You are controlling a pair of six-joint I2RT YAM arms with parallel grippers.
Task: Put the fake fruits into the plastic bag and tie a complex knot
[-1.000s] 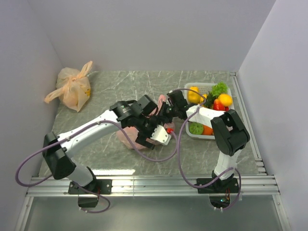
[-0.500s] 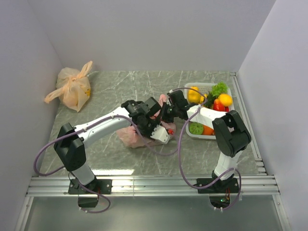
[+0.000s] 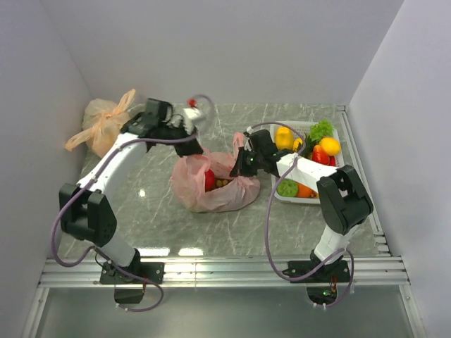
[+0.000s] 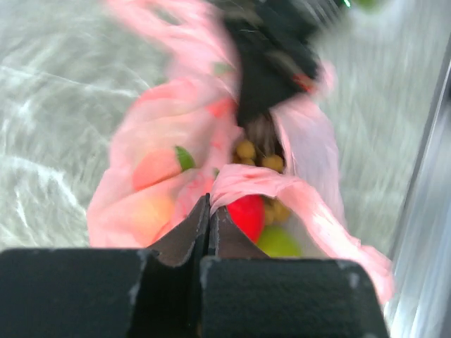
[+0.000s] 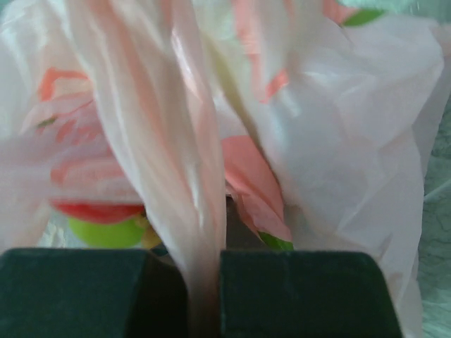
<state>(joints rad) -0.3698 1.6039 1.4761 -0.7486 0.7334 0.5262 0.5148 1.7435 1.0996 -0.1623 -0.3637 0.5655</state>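
Swung up and away to the left, the left arm (image 3: 113, 158) now reaches over the far left edge of the plastic bag; a second ago it lay across the pink bag. The left jaws, wide apart then, are pressed shut with a pink strand of the bag caught at their tips. The bag sits open on the desk (image 3: 155, 211) where it was, fake fruits (image 3: 209, 179) showing inside. At its right edge the right jaws stay clamped on a twisted strip of its plastic. Right of the bag, the white basket (image 3: 299, 125) holds more fruits.
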